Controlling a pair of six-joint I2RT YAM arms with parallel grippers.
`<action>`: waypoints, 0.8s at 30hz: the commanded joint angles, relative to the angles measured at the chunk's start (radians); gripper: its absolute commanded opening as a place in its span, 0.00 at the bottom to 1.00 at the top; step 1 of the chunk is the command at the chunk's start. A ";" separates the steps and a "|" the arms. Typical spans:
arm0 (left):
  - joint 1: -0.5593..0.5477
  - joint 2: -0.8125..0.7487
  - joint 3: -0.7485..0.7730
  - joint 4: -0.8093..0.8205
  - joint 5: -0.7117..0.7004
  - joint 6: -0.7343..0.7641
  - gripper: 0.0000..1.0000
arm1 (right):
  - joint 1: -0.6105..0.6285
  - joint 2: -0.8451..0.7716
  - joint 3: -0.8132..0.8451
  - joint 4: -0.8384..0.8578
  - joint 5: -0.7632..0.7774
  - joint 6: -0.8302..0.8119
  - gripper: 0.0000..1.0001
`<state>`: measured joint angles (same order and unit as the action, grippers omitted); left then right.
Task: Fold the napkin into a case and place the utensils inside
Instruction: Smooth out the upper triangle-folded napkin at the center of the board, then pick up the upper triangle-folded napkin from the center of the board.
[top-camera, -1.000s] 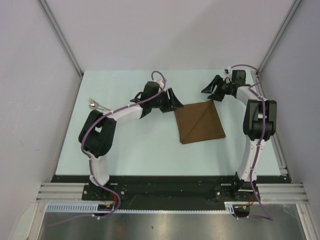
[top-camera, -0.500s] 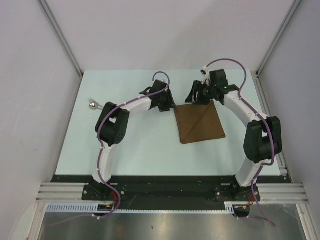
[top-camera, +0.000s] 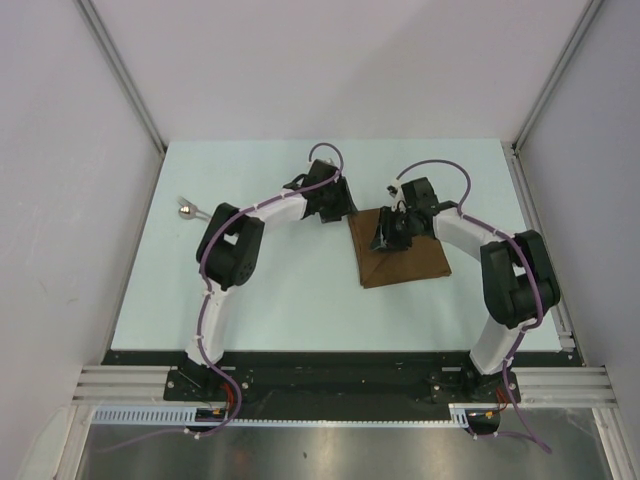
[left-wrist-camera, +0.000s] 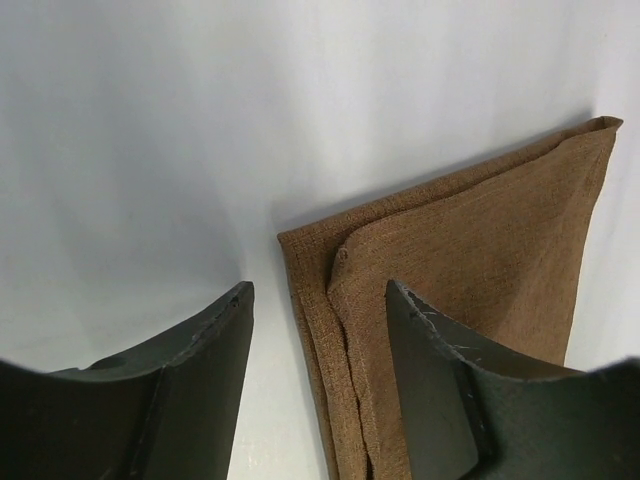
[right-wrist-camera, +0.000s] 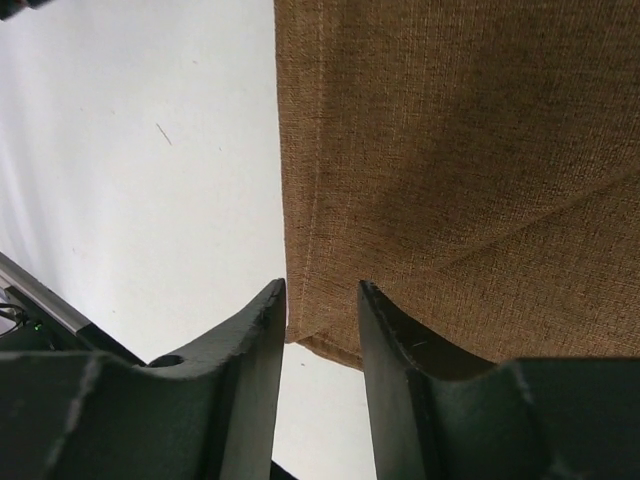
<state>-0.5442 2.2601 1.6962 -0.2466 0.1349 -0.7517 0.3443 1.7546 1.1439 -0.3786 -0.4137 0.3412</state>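
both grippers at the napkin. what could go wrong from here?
1. The napkin shows two layers at its corner. The left gripper, open astride that corner, may catch only one layer and spoil the fold.
2. The right gripper straddles just the napkin's edge, so a pinch there may slip off or drag the cloth.
3. In the top view the two grippers sit close together on the same side, so they could bump.
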 joint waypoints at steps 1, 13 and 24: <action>-0.005 0.026 0.014 0.023 -0.004 -0.017 0.60 | 0.012 -0.006 -0.021 0.086 -0.023 0.021 0.37; 0.026 0.027 -0.029 0.024 0.054 -0.084 0.29 | 0.133 -0.011 0.016 0.023 0.133 -0.007 0.42; 0.027 0.029 -0.032 0.056 0.091 -0.074 0.07 | 0.260 0.008 0.059 -0.106 0.334 -0.036 0.43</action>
<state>-0.5220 2.2913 1.6737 -0.2028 0.1959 -0.8364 0.5659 1.7588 1.1568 -0.4191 -0.2016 0.3302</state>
